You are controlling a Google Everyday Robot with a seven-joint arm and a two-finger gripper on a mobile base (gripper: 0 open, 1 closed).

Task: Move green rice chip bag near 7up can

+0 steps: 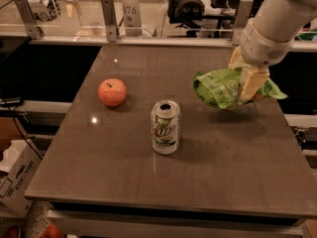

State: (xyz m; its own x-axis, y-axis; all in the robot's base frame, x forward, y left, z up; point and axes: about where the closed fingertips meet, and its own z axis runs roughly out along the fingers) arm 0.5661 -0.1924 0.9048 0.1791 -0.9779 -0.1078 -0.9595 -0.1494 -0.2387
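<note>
The green rice chip bag is crinkled bright green foil and hangs above the table's right side. My gripper comes down from the upper right and is shut on the bag's right part, holding it off the surface; a shadow lies under it. The 7up can stands upright near the table's middle, to the lower left of the bag and apart from it.
A round orange-red apple sits on the left of the brown table. A glass rail with posts runs along the far edge. A cardboard box stands on the floor at the left.
</note>
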